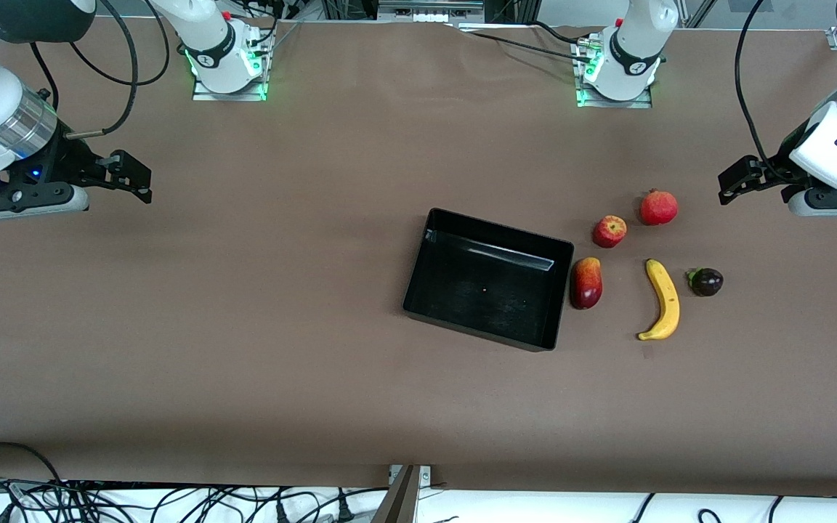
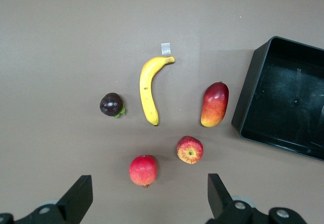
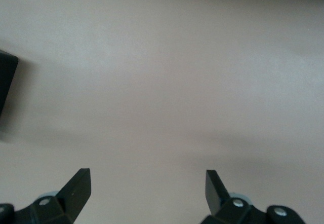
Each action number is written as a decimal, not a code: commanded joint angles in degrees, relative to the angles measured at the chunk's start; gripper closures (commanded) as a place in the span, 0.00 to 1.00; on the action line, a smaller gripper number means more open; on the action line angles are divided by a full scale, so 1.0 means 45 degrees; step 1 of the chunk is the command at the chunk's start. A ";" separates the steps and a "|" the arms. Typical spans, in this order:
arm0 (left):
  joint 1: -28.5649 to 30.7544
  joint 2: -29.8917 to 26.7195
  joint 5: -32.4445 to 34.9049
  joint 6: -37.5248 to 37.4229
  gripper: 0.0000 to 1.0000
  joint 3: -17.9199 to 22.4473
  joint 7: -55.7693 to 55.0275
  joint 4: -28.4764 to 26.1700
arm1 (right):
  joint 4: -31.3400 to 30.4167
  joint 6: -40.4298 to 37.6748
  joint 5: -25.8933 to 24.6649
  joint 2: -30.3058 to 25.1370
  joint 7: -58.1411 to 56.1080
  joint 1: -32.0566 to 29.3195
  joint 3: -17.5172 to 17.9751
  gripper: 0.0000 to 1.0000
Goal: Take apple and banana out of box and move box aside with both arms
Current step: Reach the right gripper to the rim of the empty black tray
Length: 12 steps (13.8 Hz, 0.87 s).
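Left hand (image 1: pixel 734 185) wide open, empty, above table near pomegranate (image 1: pixel 658 208), right hand (image 1: pixel 131 178) likewise open and empty, but above bare table.

Cut off by the picture's edge in the left wrist view: one end of the black tray (image 2: pixel 283 92), the part farthest from the mango (image 2: pixel 214 104). In the right wrist view, only a dark corner of the tray (image 3: pixel 6 82) at the frame's edge. Cropped likewise in each wrist view: the left end effector (image 2: pixel 149 198) and the right end effector (image 3: pixel 148 196), fingertips alone in sight. Too small to tell in the front view: two pale specks on the tray floor. Unidentifiable: the pale scrap on the bench (image 2: pixel 61 41) touching the banana (image 2: pixel 149 88) tip.
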 commanded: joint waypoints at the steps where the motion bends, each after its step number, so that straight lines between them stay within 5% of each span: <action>1: -0.0143 -0.0198 -0.0266 -0.0205 0.00 0.0148 0.0187 0.0031 | 0.0167 -0.0207 -0.0052 -0.0002 0.0077 -0.0032 0.0022 0.00; 12: -0.0066 -0.0199 -0.0286 -0.0713 0.00 0.0050 0.0304 0.0109 | 0.0167 -0.0188 -0.0090 -0.0021 0.0019 0.0006 0.0158 0.00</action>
